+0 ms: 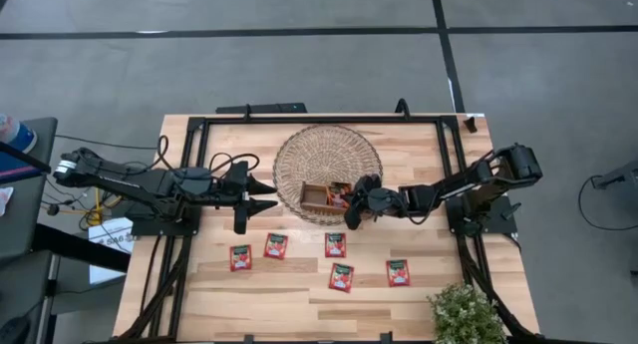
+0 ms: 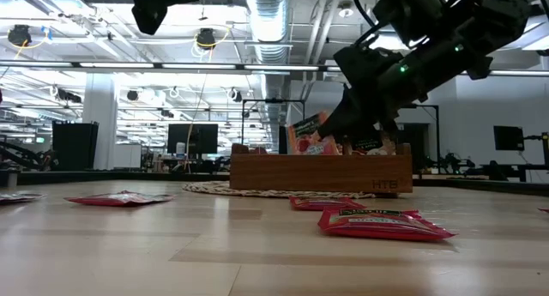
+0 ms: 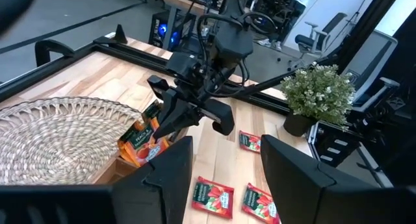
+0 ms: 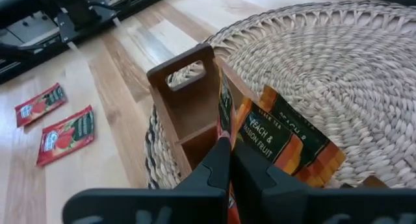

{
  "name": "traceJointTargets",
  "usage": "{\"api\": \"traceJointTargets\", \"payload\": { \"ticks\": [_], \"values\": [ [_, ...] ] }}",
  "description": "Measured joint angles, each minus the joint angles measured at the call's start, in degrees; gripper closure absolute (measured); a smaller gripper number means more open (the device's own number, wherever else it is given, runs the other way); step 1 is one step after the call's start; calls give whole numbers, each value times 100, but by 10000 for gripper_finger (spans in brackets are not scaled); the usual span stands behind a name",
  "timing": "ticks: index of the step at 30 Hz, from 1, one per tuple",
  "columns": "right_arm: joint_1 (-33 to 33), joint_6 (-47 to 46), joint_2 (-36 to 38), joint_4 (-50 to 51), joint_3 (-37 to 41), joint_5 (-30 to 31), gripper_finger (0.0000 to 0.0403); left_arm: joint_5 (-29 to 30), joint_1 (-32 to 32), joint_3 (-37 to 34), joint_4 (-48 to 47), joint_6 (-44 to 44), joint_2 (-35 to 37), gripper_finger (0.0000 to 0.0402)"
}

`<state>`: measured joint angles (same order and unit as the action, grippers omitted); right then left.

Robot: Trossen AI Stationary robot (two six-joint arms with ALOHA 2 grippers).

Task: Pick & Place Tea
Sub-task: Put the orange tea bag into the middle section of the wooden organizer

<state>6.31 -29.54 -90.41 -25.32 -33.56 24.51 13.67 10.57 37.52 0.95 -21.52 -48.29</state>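
Pale wooden tabletop [image 1: 299, 284] framed by a black rail fills the high view, with a round woven mat [image 1: 314, 150] at its far middle and a small potted plant [image 1: 464, 312] at the near right corner. On the mat's near edge sits a brown wooden divided tray [image 1: 321, 196], already holding a few upright orange tea sachets [image 4: 276, 136]. The right gripper [image 1: 356, 208] is over the tray's right end, its fingers pressed together on a sachet that it is lowering into a compartment; the right wrist view shows the dark fingertips closed tight just beside the printed packets. The left gripper [image 1: 261, 195] waits just left of the mat, its fingers spread and holding nothing. Five red sachets [image 1: 336, 245] lie flat on the bare wood nearer the front edge, well apart from the tray. The step in hand looks like the release into the tray. The risk is that the thin packet catches on the divider or on the sachets leaning there, so it tips over the wall onto the mat when let go; a nudge from the fingers could also knock the leaning ones flat or shift the light tray on the woven surface.
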Motion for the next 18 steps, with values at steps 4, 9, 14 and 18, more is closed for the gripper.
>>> {"api": "traceJointTargets", "payload": {
  "ticks": [4, 9, 14, 18],
  "values": [
    [17, 0, 0, 2, 0, 101, 403, 0, 0, 0, -2, 0, 0, 227],
    [15, 2, 0, 64, 0, 75, 403, 0, 0, 0, -19, -20, -2, 227],
    [-2, 3, 0, 175, 0, -56, 403, -2, 0, 0, -22, -28, -2, 227],
    [-7, 92, 0, 179, 0, -157, 403, -2, 0, 0, -22, -39, -2, 227]
  ]
}}
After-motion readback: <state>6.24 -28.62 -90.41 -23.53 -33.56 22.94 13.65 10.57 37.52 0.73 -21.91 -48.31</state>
